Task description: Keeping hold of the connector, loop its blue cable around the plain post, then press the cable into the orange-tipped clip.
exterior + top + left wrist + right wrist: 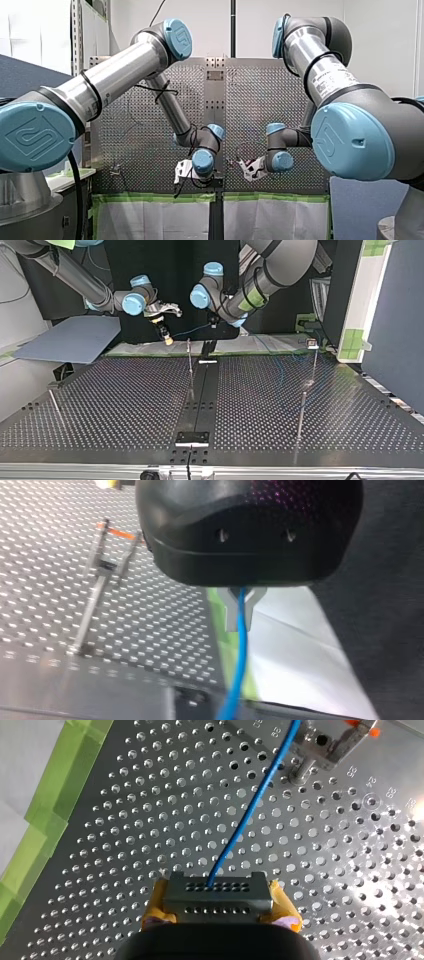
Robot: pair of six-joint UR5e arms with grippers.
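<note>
Both loaded: right end effector point(220, 906) clamps connector point(215, 890) over bench point(150, 820), left end effector point(241, 607) nips cable point(237, 670), narrow. Loop not started; next, swing cable round post point(189, 365), then clip point(325, 745).

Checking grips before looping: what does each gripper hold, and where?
My right gripper clamps the connector by its sides; my left gripper pinches the blue cable itself.

Grey metal connector point(215, 892), two rows of small holes on its face, clamped in my right gripper point(215, 907), near the orange-tipped clip point(327, 742). From connector, blue cable point(250, 815) nearly straight, passing just beside the clip (not seated in it).
</note>
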